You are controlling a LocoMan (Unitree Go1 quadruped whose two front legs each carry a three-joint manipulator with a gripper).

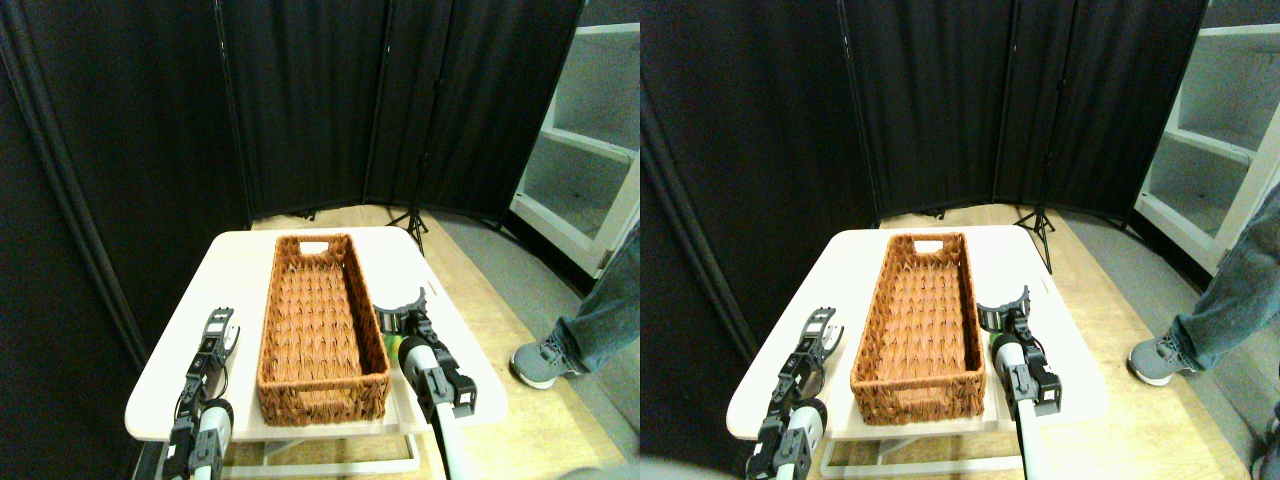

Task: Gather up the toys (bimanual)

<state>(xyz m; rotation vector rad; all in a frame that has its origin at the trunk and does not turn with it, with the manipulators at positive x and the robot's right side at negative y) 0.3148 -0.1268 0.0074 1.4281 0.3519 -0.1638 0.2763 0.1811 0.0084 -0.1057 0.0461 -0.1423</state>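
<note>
The right gripper [408, 303] stands beside the right long wall of the basket [322, 390], its two dark jaws spread wide apart with nothing between them. Just below it, tucked against the basket's outer wall and partly hidden by the arm, a small green toy [395, 343] shows on the table; only a sliver of it is visible, so its shape cannot be read. The left gripper [222, 325] sits on the other side of the basket, near its left wall and low over the table [240, 260]; whether its jaws are parted or closed cannot be told, and no toy shows at it. The basket looks empty inside, so the collecting seems barely begun. The green toy is likely light and soft, so it should yield under the jaws rather than slip; a hold across its middle would probably be safest, though its nearness to the wicker wall leaves little room for one jaw on that side. Beyond the table, a person's shoe and trouser leg [590, 320] stand on the wooden floor to the right, well apart from the work.
</note>
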